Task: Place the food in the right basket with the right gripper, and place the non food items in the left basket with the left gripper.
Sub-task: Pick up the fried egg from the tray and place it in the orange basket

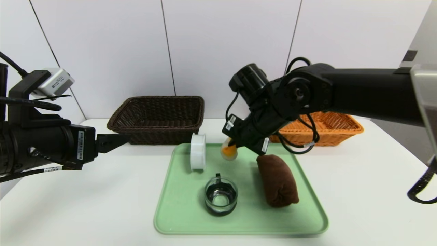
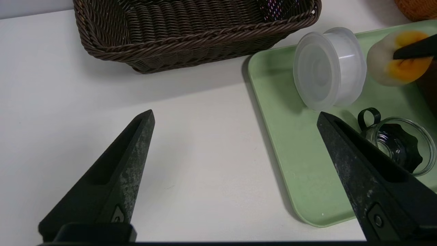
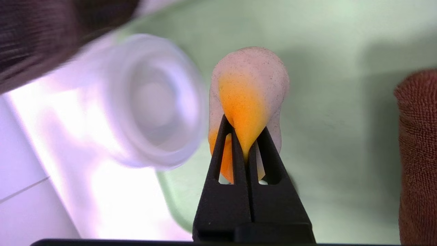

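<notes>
Left pincer (image 2: 235,112): parked, spread wide and unloaded, off the tray's (image 2: 307,205) left side. Right pincer (image 3: 245,143): clenched on the egg (image 3: 252,92), pinching its soft middle, apparently for secure lifting towards the orange basket (image 1: 351,128) beyond. Egg: between the fingertips, folded, whitish with orange-yellow patches.

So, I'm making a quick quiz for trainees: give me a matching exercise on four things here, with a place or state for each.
1. Right gripper
2. Left gripper
3. Glass cup
4. Brown towel

A. Open, off to the tray's left
B. On the tray, nearest the right edge
C. Closed on the fried egg, over the tray
D. On the tray, in front of the white container

Pairs: 1-C, 2-A, 3-D, 4-B
</notes>
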Tool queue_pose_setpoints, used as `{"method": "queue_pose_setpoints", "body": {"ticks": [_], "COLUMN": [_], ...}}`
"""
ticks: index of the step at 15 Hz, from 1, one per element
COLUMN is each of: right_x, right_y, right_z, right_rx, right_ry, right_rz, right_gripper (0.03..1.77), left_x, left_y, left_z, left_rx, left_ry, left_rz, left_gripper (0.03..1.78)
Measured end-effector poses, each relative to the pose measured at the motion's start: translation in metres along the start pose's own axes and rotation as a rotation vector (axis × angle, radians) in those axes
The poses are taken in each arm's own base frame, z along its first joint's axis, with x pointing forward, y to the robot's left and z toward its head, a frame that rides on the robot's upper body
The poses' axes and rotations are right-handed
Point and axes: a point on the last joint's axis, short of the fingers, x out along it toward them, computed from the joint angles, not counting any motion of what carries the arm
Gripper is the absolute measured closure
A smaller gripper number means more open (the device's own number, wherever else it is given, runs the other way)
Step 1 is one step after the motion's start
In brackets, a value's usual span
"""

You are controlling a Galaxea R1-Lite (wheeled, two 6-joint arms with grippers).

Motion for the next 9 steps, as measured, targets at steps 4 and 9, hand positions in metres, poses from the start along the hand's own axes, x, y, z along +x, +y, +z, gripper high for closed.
{"method": "queue_pose_setpoints", "body": {"ticks": [4,9], "right_x": [-0.055,-0.100], "right_y": [0.011,-0.010], "right_z": [0.020,0.072], "right_rx": [-0.154,-0.208], "right_ry": [-0.216,-0.499], "right_rz": [0.139,0.163], "right_gripper": [1.74,1.74], "left_x": [0.001,0.003], "left_y": [0.000,0.000], "left_z": [-0.001,-0.001], "left_rx": [-0.001,-0.001], "left_ry": [0.005,0.010], "left_rz": [0.000,0.001], "left_gripper": [0.12,0.12]}}
